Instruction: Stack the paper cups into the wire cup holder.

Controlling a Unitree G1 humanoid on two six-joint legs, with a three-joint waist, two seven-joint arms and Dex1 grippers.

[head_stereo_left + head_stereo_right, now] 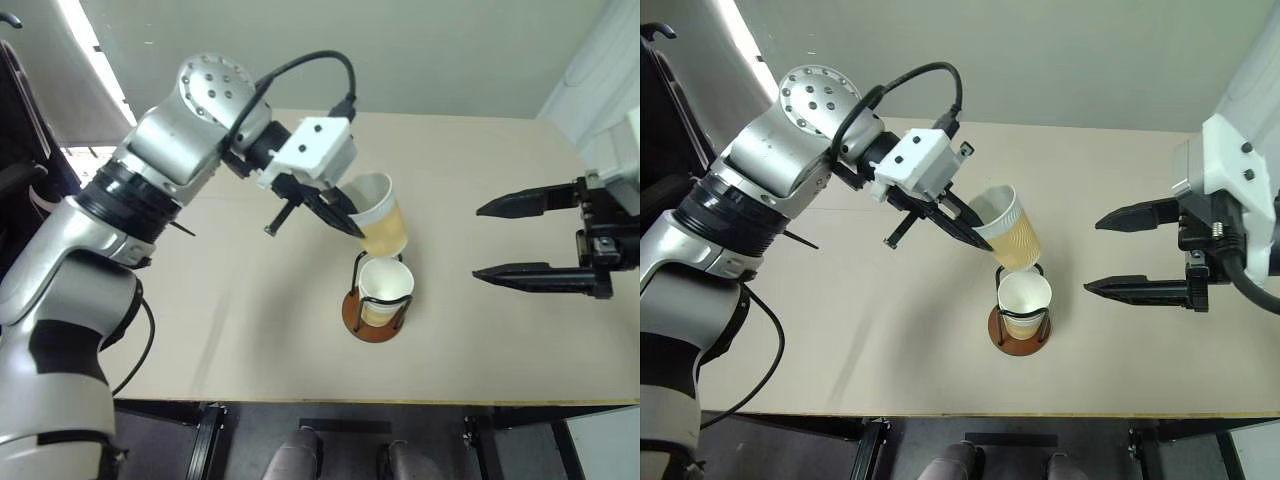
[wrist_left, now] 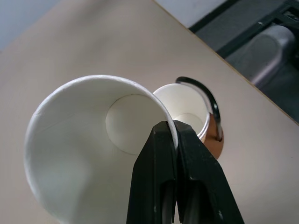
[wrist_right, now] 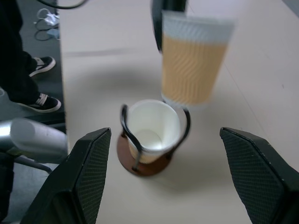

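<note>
Left pincer (image 1: 345,215): clamped on the rim of a paper cup (image 1: 384,214), one finger inside the wall, one outside.
Held cup: in the air, tilted, its base just above and behind the wire cup holder (image 1: 376,308).
Holder: on the tabletop (image 1: 230,320), one cup (image 1: 385,286) seated inside.
Key relation: held base is off the seated cup's mouth; likely needs righting first.
Right pincer (image 1: 497,240): wide open, empty, well to the holder's right.

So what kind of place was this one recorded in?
Most likely an indoor lab or test room: a plain beige table against a bare wall, holding little but paper cups and a wire cup holder, with cables on the floor beside a standing person's shoes.
</note>
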